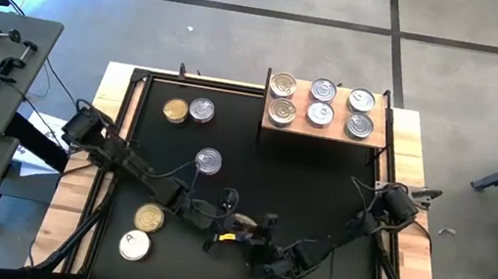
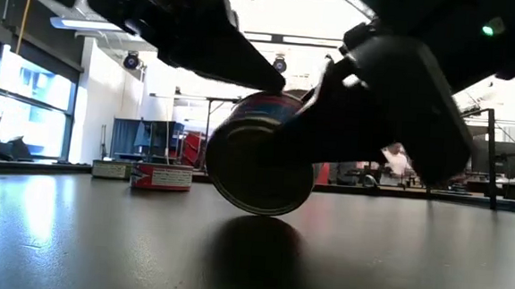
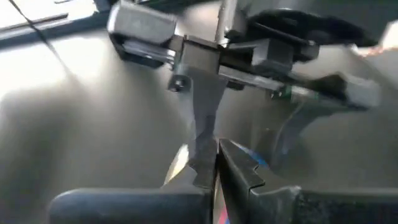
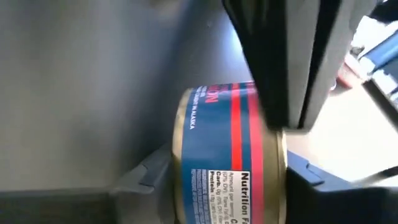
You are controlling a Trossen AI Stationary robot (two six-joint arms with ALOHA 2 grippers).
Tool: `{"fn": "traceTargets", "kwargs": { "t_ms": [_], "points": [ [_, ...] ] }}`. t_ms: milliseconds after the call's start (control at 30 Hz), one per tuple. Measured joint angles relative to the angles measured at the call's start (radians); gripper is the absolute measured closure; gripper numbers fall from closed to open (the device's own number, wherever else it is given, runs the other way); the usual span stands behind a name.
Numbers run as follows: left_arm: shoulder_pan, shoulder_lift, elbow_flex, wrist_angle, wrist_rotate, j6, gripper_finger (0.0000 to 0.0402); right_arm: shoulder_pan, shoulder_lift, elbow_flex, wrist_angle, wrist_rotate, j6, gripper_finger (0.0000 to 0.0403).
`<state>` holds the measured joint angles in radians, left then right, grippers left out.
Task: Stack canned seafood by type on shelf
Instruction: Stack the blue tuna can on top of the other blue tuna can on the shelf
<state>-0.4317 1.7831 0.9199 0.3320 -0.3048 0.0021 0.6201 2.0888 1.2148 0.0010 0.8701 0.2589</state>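
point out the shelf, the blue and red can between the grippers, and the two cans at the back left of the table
shelf (image 1: 295, 100): high view, bare wood between the cans.
blue and red can (image 4: 230, 155): right wrist view, label on its side wall.
gold-topped can (image 1: 175, 110): high view, middle of its lid.
silver-topped can (image 1: 201, 109): high view, middle of its lid.

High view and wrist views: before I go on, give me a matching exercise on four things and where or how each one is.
1 blue-and-red tin
2 six silver-topped tins
3 rear gold-topped tin
4 left hand

a on the shelf
b shut
c on edge between the fingers of the right hand
d beside a lone silver-topped tin, rear left of the table

Pairs: 1-c, 2-a, 3-d, 4-b
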Motion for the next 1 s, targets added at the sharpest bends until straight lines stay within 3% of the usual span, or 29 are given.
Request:
{"fn": "traceTargets", "kwargs": {
  "t_ms": [167,433,667,1000],
  "points": [
    [-0.011,-0.103,0.001,-0.194,-0.075,0.061,0.0345,-0.006,-0.002,0.0,0.009,-0.017,0.092,0.0239],
    [-0.015,-0.167,-0.022,-0.384,-0.072,-0.028,0.0238,-0.022,-0.003,0.0,0.025,-0.059,0.143,0.0239],
    [0.036,-0.109,-0.098,-0.323,-0.064,-0.183,0.0185,-0.014,-0.004,0.001,0.003,-0.085,0.203,0.0239],
    [-0.022,0.012,-0.124,-0.017,0.035,0.171,0.015,0.107,-0.011,-0.002,-0.1,0.029,0.357,0.0239]
  ]
}}
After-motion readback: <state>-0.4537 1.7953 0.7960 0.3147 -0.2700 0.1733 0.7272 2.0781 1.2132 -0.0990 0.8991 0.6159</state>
